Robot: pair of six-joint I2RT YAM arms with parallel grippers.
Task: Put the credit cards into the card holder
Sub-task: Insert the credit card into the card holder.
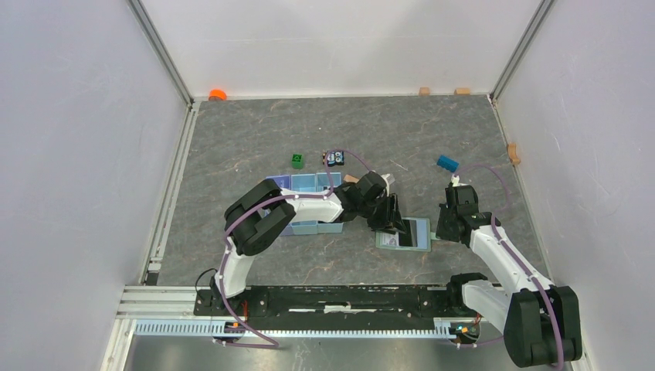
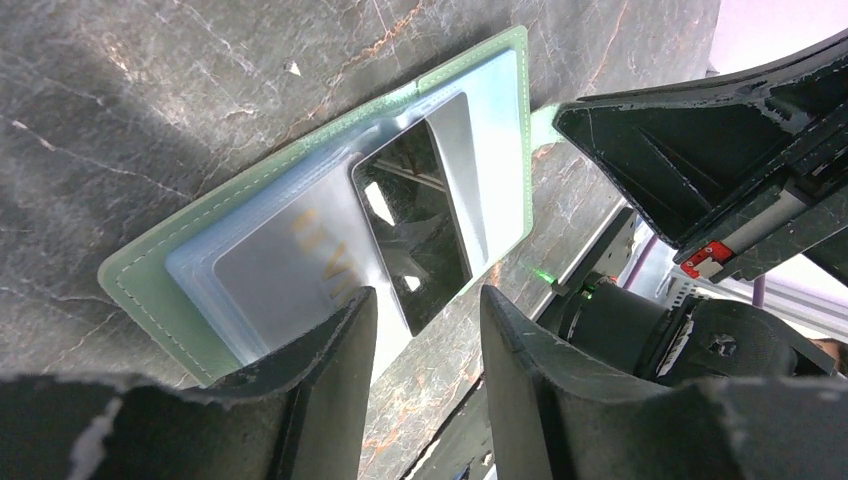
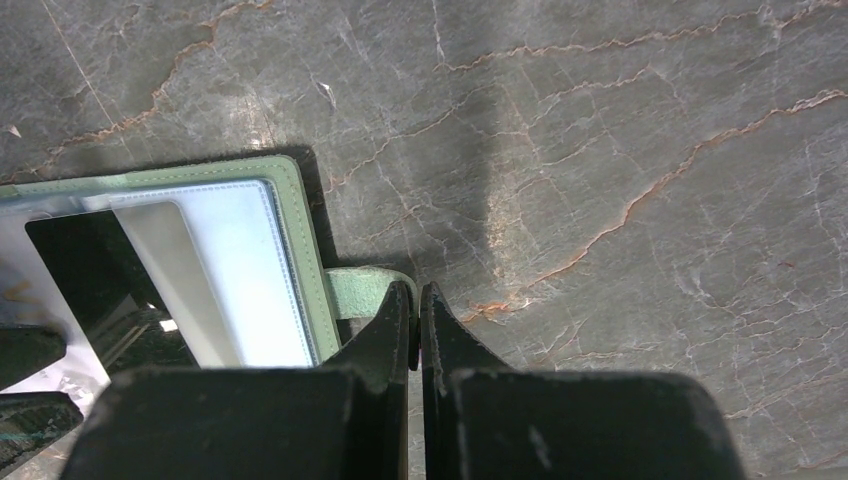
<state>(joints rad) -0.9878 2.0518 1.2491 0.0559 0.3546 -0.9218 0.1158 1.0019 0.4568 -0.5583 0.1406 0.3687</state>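
The sage-green card holder (image 1: 404, 233) lies open on the table in front of the arms. In the left wrist view (image 2: 150, 270) a grey card with gold letters (image 2: 270, 270) sits in its pale blue slots. A dark glossy card (image 2: 415, 225) lies over that card. My left gripper (image 2: 420, 310) is open just above the dark card's near corner, holding nothing. My right gripper (image 3: 415, 300) is shut on the holder's snap tab (image 3: 355, 290) at its right side. The dark card also shows in the right wrist view (image 3: 90, 270).
A light blue compartment tray (image 1: 309, 185) stands left of the holder, partly under the left arm. Behind it are a green cube (image 1: 297, 160) and a small dark block (image 1: 334, 158). A blue piece (image 1: 446, 162) lies at the back right. Small wooden blocks (image 1: 512, 152) line the walls.
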